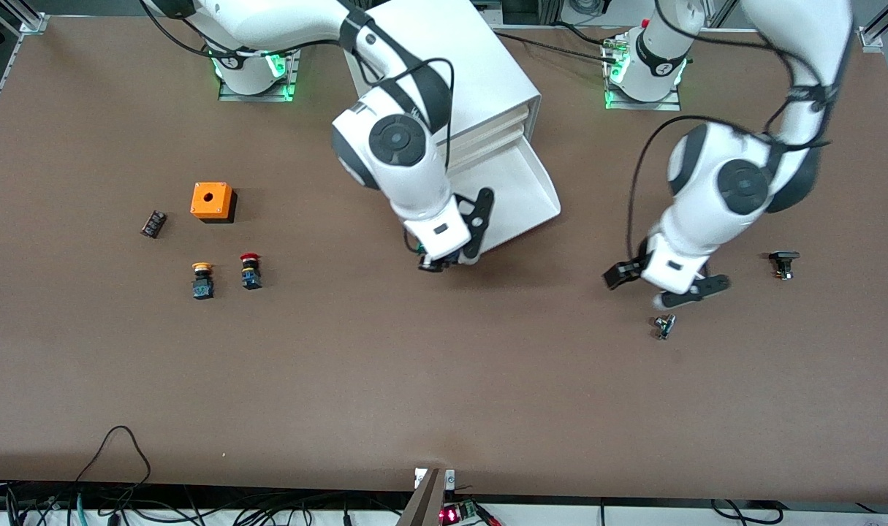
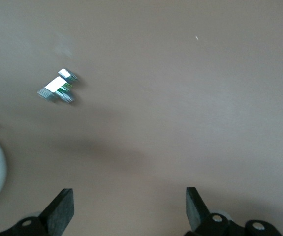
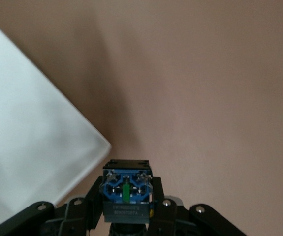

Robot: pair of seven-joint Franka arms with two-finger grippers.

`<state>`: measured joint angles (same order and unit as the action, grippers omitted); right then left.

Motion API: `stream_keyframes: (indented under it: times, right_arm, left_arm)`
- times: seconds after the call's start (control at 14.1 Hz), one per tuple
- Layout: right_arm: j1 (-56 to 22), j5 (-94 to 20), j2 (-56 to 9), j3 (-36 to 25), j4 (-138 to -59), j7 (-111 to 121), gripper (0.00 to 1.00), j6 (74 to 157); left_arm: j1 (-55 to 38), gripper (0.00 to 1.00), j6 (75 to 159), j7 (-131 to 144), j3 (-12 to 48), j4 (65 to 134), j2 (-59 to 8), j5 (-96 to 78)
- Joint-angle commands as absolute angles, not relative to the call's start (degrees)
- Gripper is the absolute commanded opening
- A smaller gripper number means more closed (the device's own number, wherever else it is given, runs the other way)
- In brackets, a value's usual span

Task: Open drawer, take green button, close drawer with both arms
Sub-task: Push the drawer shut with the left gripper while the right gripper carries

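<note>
The white cabinet (image 1: pixel 480 73) stands between the arm bases, and its bottom drawer (image 1: pixel 535 186) is pulled out toward the front camera. My right gripper (image 1: pixel 438 261) hangs over the table beside the drawer's front corner. It is shut on the button (image 3: pixel 126 189), whose dark blue body with a green strip faces the right wrist camera; the cap is hidden. The drawer's white corner (image 3: pixel 33 132) shows beside it. My left gripper (image 1: pixel 664 286) is open and empty, high over bare table toward the left arm's end; its fingers (image 2: pixel 62 209) stand wide apart.
A small metal clip (image 1: pixel 663 326) lies just nearer the front camera than the left gripper, also in the left wrist view (image 2: pixel 57 87). A black part (image 1: pixel 783 263) lies beside it. An orange box (image 1: pixel 212 201), yellow-capped button (image 1: pixel 203 280), red-capped button (image 1: pixel 251 271) and black block (image 1: pixel 153 223) sit toward the right arm's end.
</note>
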<state>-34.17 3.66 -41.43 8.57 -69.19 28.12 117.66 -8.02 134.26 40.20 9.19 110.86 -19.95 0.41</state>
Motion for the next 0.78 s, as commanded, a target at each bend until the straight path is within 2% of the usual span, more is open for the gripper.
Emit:
stream_keyframes:
  times: [0.0, 0.14, 0.35, 0.49, 0.71]
  right_arm:
    - [-33.06, 3.43, -37.36, 4.06, -76.09, 24.70, 0.20, 118.74]
    - [-27.98, 2.73, -35.60, 3.69, -79.44, 22.95, 0.20, 120.75]
    - [-20.77, -5.08, -33.58, 3.69, -88.47, 20.22, 0.20, 126.89]
    - [-18.82, -5.27, -32.35, 3.43, -93.93, 18.82, 0.20, 131.03]
    - [-17.75, -4.31, -31.56, 1.94, -98.69, 9.70, 0.20, 131.57]
  left_arm:
    - [-14.22, 1.00, 137.98, 54.70, 8.79, 111.01, -23.63, 1.67]
    - [-17.13, 1.00, 138.08, 62.11, 8.88, 111.79, -24.52, 1.67]
    - [-19.77, 1.00, 140.35, 63.37, 9.57, 115.83, -24.52, 1.67]
    - [-20.65, 1.00, 140.89, 63.37, 11.15, 117.07, -24.61, 1.67]
    - [-20.57, 1.00, 140.71, 62.85, 15.72, 120.22, -23.12, 1.67]
